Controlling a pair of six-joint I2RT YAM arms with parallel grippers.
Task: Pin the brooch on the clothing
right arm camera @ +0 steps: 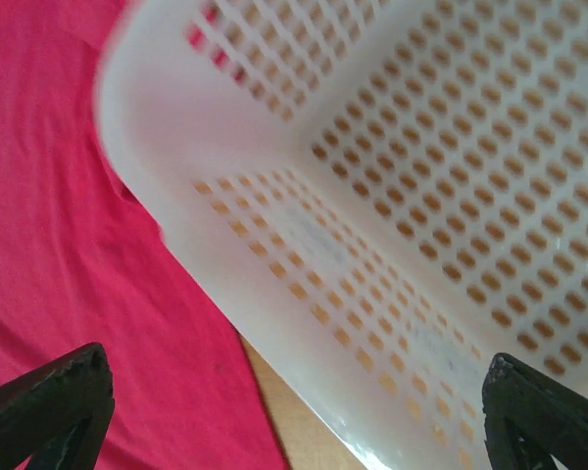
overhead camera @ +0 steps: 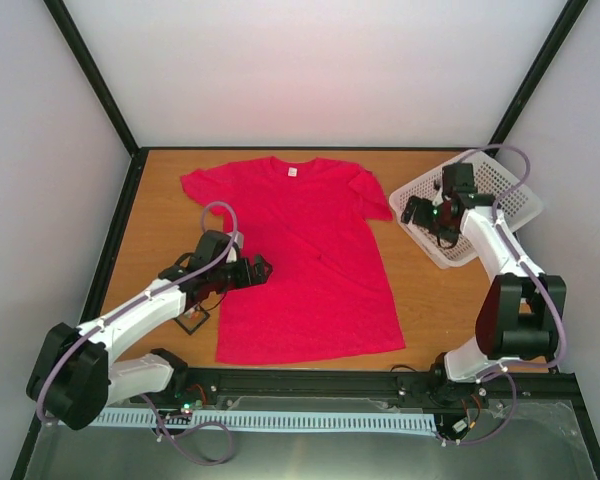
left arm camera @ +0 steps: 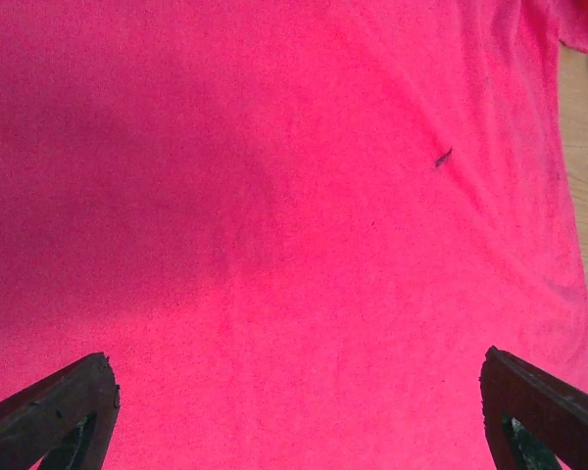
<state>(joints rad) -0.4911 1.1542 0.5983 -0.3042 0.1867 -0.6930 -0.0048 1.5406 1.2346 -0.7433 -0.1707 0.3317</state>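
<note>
On my top view the bright crimson-red short-sleeved fabric T-shirt [overhead camera: 300,265] lies spread flat in the middle of the frame on the orange-brown wooden table [overhead camera: 160,220], neck towards the top. The left gripper [overhead camera: 258,270] hangs over the shirt's left edge, centre-left of the frame. In its wrist view the left gripper [left arm camera: 299,411] has its dark fingers [left arm camera: 59,411] parted wide in the two bottom corners, with only red cloth between them. A small dark fleck [left arm camera: 442,157] sits on the cloth at upper right; I cannot tell what it is.

The right gripper [overhead camera: 425,218] sits at the upper right, at the left rim of the white perforated plastic basket [overhead camera: 505,190]. Its wrist view shows the right gripper [right arm camera: 299,411] spread just as wide and holding nothing, above the basket wall and a strip of shirt.

A small black rectangular frame-like case [overhead camera: 192,320] rests at lower left, just beside the shirt. I cannot pick out the brooch in any view.
</note>
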